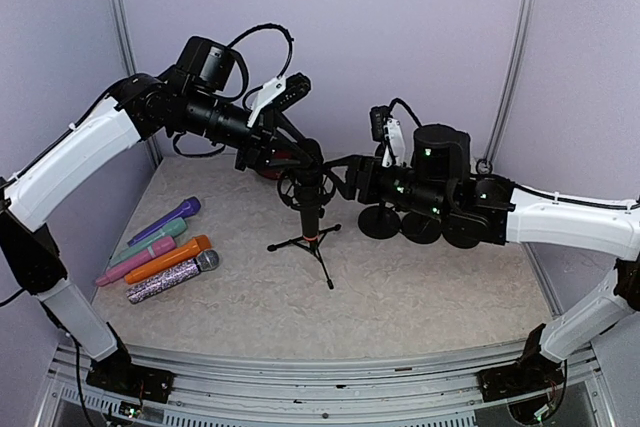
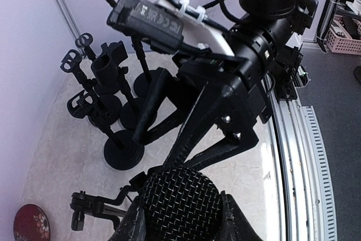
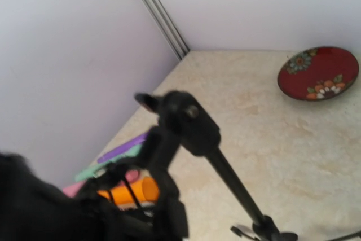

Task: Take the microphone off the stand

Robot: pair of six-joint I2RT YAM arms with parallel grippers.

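L gripper [image 2: 183, 227] clamped on mic [image 2: 180, 202] head; mic sits in tripod stand [image 1: 310, 232] mid-worktop [image 1: 430, 287].
R gripper [image 1: 345, 175] at stand's 3 o'clock, jaws apart just below the clip; contact w/ stand can't tell. Risk: if R doesn't pin the stand, the pull lifts or tips the light tripod toward spare stands [image 1: 380, 219] at 3 o'clock. Round mesh head may also slip.

The microphone [image 2: 180, 201] is showing a black metal mesh head, finely textured and faintly gleaming. The stand [image 1: 310, 212] is looking matt black, and the table [image 1: 420, 287] is looking smooth, matt and stone-patterned beige. The red plate [image 3: 318, 73] is shining glossy. The glitter microphone [image 1: 170, 279] is sparkling roughly, and the orange microphone [image 1: 168, 259] is looking like smooth plastic.
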